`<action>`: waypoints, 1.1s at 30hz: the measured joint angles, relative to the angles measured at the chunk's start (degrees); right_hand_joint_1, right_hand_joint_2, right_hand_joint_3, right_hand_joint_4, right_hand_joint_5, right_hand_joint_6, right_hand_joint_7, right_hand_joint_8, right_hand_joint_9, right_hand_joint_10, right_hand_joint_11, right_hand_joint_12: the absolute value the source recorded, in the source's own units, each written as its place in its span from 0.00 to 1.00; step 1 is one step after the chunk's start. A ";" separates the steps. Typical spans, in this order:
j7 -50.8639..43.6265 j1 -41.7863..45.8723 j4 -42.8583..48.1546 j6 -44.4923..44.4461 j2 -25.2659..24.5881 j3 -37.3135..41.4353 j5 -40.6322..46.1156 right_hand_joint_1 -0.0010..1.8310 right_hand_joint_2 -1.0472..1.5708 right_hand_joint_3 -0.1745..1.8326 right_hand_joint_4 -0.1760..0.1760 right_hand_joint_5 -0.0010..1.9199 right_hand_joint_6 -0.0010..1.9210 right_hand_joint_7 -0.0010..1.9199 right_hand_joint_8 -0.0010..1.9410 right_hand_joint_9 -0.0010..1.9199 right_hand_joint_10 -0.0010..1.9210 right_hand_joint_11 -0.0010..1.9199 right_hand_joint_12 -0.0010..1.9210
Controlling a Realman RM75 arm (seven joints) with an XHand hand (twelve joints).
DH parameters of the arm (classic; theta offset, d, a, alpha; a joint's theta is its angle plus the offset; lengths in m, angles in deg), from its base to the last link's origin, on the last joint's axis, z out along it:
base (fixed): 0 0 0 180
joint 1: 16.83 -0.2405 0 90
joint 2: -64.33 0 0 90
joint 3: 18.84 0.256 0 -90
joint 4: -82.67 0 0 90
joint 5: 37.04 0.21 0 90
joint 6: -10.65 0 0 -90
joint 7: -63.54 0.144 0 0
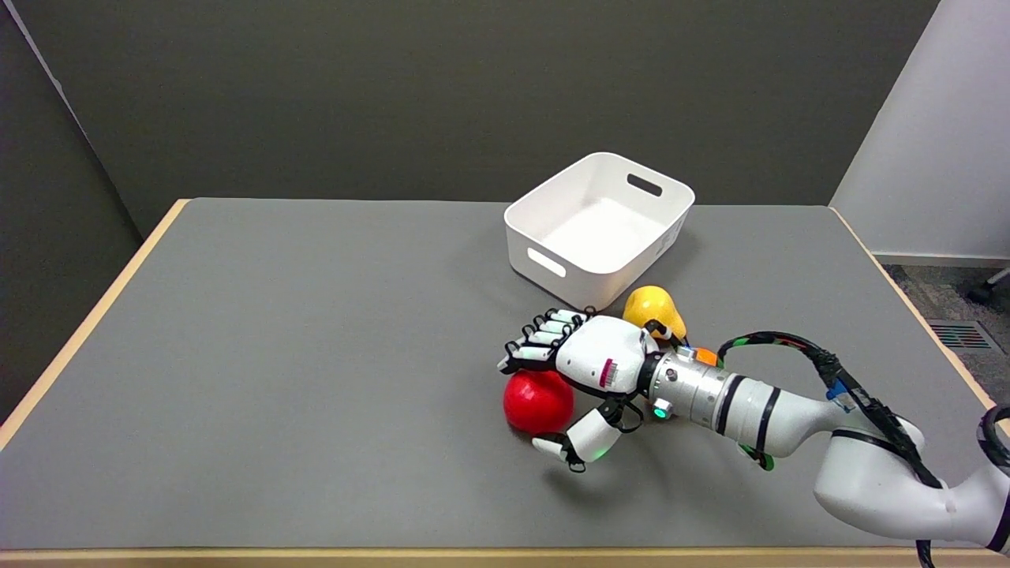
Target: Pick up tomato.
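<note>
A round red tomato [536, 401] lies on the grey table, right of centre and near the front. My right hand [588, 367] hovers over it, palm down, reaching in from the lower right. The fingers [544, 335] curve over the tomato's far side and the thumb [580, 442] points down at its near right. The hand seems to touch the tomato's top but does not enclose it. The tomato's far edge is hidden under the fingers.
A yellow pear-shaped fruit [653, 312] lies just behind the wrist, and a small orange object [706, 355] shows beside the forearm. A white bin [597, 229] stands behind them, empty. The table's wooden edge [87, 323] runs along the left.
</note>
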 measured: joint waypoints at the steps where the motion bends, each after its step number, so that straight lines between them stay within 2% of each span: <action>1: 0.00 -0.02 0.00 0.13 -0.13 -0.03 -0.31 0.23 0.61 0.55 0.83 0.12 0.26 0.14 0.17 0.09 0.34 0.06 0.67; 5: 0.00 -0.09 -0.03 0.48 -0.68 -0.14 -1.26 0.31 0.62 0.57 0.83 0.12 0.26 0.15 0.18 0.13 0.38 0.12 0.70; 7: 0.00 -0.19 -0.10 0.63 -0.98 -0.18 -1.70 0.38 0.63 0.56 0.81 0.13 0.25 0.18 0.18 0.15 0.41 0.15 0.75; 9: 0.00 -0.29 -0.20 0.71 -1.25 -0.19 -2.03 0.46 0.63 0.57 0.80 0.14 0.27 0.22 0.23 0.20 0.47 0.22 0.83; 11: 0.00 -0.41 -0.27 0.78 -1.51 -0.20 -2.34 0.49 0.64 0.58 0.80 0.15 0.29 0.23 0.24 0.22 0.49 0.25 0.85; 13: 0.00 -0.55 -0.36 0.82 -1.72 -0.21 -2.58 0.53 0.66 0.56 0.87 0.20 0.41 0.28 0.32 0.26 0.53 0.28 0.86; 17: 0.01 -0.92 -0.46 0.81 -2.13 -0.21 -3.02 0.55 0.69 0.55 0.94 0.24 0.54 0.33 0.44 0.31 0.60 0.31 0.87; 18: 0.01 -1.01 -0.48 0.81 -2.21 -0.21 -3.13 0.57 0.75 0.43 0.76 0.25 0.65 0.36 0.53 0.33 0.62 0.32 0.88; 19: 0.02 -1.06 -0.50 0.81 -2.28 -0.21 -3.24 0.60 0.82 0.26 0.51 0.27 0.79 0.39 0.63 0.35 0.63 0.33 0.89; 20: 0.02 -1.13 -0.53 0.81 -2.35 -0.22 -3.39 0.62 0.86 0.18 0.38 0.28 0.86 0.41 0.69 0.36 0.64 0.33 0.89; 22: 0.03 -1.26 -0.57 0.74 -2.49 -0.22 -3.73 0.62 0.85 0.20 0.35 0.29 0.86 0.41 0.68 0.36 0.66 0.34 0.90; 24: 0.04 -1.43 -0.57 0.32 -2.61 -0.16 -4.06 0.63 0.85 0.19 0.28 0.30 0.83 0.44 0.66 0.40 0.68 0.35 0.89; 26: 0.03 -1.50 -0.61 0.17 -2.71 -0.15 -4.35 0.63 0.83 0.23 0.26 0.29 0.84 0.44 0.67 0.40 0.71 0.36 0.90; 28: 0.02 -1.54 -0.66 0.02 -2.81 -0.12 -4.61 0.63 0.85 0.20 0.27 0.29 0.83 0.44 0.68 0.43 0.69 0.39 0.90; 33: -0.01 -1.62 -0.89 -1.24 -3.06 0.33 -5.16 0.63 0.84 0.21 0.27 0.30 0.83 0.44 0.68 0.44 0.69 0.39 0.90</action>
